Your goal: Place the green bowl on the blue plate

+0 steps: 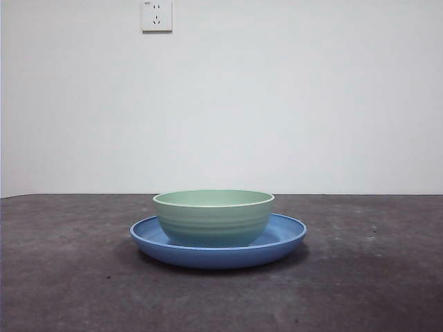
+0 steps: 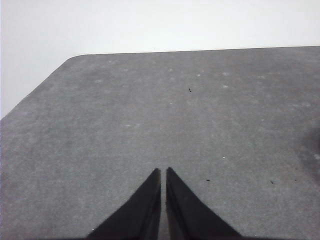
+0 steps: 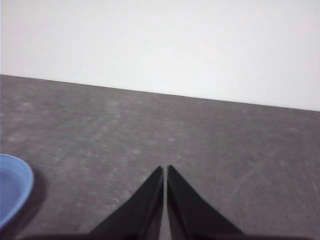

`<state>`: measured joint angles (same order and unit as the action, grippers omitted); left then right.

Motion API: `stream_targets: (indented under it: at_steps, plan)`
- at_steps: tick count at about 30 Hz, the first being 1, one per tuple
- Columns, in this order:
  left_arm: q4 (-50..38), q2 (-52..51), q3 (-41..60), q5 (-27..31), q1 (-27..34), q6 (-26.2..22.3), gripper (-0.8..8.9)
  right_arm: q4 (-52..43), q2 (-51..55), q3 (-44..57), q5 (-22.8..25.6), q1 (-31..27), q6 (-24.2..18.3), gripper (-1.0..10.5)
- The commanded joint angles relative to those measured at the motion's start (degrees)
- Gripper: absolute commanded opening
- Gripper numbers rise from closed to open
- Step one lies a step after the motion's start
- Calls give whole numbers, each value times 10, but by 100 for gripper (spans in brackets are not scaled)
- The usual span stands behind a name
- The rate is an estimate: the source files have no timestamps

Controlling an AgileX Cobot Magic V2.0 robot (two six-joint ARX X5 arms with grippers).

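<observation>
The green bowl (image 1: pixel 213 216) stands upright inside the blue plate (image 1: pixel 287 235) at the middle of the table in the front view. No arm shows in the front view. My left gripper (image 2: pixel 163 171) is shut and empty over bare table, with neither the bowl nor the plate in its view. My right gripper (image 3: pixel 165 168) is shut and empty over the table; the edge of the blue plate (image 3: pixel 12 187) shows off to its side, apart from the jaws.
The dark grey table (image 1: pixel 69 277) runs to a white wall with a socket (image 1: pixel 157 15). The table's far edge and a rounded corner (image 2: pixel 75 57) show in the left wrist view.
</observation>
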<state>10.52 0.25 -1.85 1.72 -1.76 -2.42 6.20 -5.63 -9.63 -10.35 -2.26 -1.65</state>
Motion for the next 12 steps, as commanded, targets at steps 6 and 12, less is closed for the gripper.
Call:
stream_targets:
  at_steps: [6, 12]
  plan:
    - [3, -1, 12, 3, 0, 1, 19, -8, 54, 71, 16, 0, 64, 8]
    - [3, -1, 12, 3, 0, 1, 19, 31, 54, 90, 17, 0, 81, 8]
